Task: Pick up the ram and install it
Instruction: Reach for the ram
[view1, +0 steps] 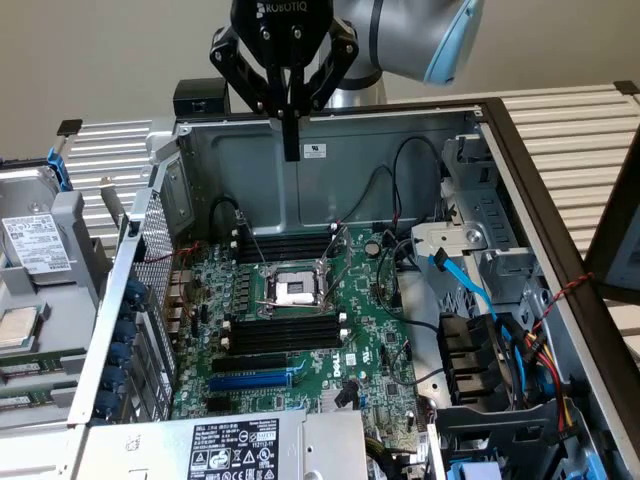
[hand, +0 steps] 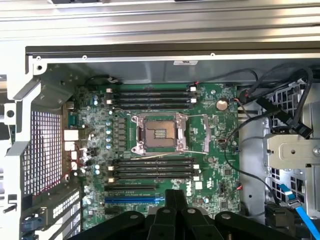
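Tool (view1: 291, 152) poised over the motherboard in the open case (view1: 340, 195), fingers pressed together and holding nothing. Ram (view1: 35, 365), apparently the thin green strip outside the case, at the exterior view's left. Hazard: descending with closed tips could strike the exposed processor socket (view1: 296, 290) between the empty memory slots (view1: 285, 332).

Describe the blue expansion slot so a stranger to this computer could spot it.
In the open computer case, find the green motherboard. From the silver CPU socket, pass the black memory slots nearer the labelled power supply. Just beyond lies the blue expansion slot, the only blue one among black.
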